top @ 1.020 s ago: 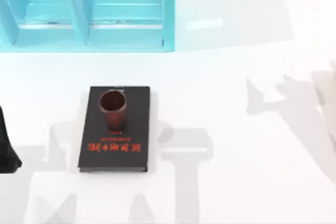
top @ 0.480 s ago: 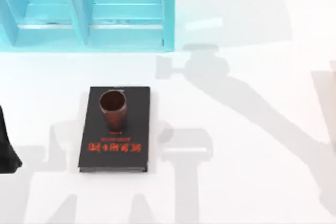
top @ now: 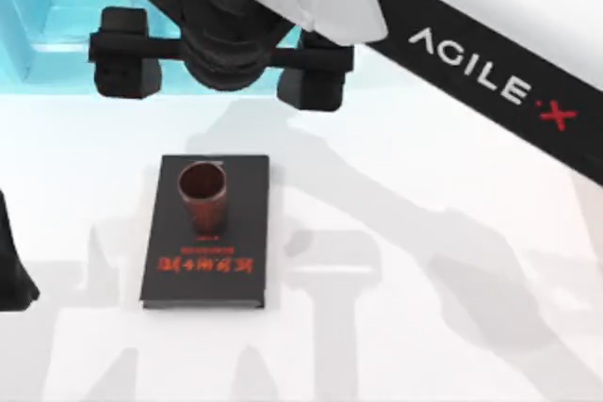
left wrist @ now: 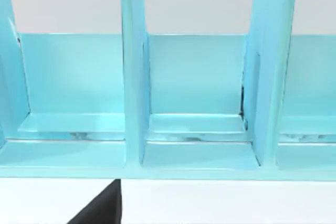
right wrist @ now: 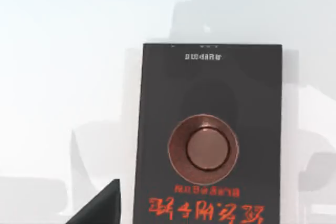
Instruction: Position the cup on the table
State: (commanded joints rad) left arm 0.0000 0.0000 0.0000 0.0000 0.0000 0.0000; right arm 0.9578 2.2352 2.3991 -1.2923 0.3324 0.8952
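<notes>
The coppery cup (top: 203, 197) stands upright on the far half of a black book (top: 240, 233) with red lettering, left of the white table's (top: 424, 233) middle. The right wrist view looks straight down into the cup (right wrist: 203, 149), which rests on the book (right wrist: 157, 103). My right gripper (top: 219, 68) hangs high above the table, over the strip between the shelf and the book's far edge. Its two black fingers (top: 122, 65) stand far apart, open, with nothing between them. My left arm (top: 11, 270) is parked at the table's left edge.
A turquoise shelf unit (top: 57, 25) with upright dividers lines the back left; the left wrist view faces its compartments (left wrist: 197, 103). The right arm's white and black link (top: 490, 82) crosses the upper right of the top view. Bare table (right wrist: 63, 51) lies around the book.
My right arm has swung in from the upper right and its open gripper now hangs behind the book. Cup, book and left arm have not moved.
</notes>
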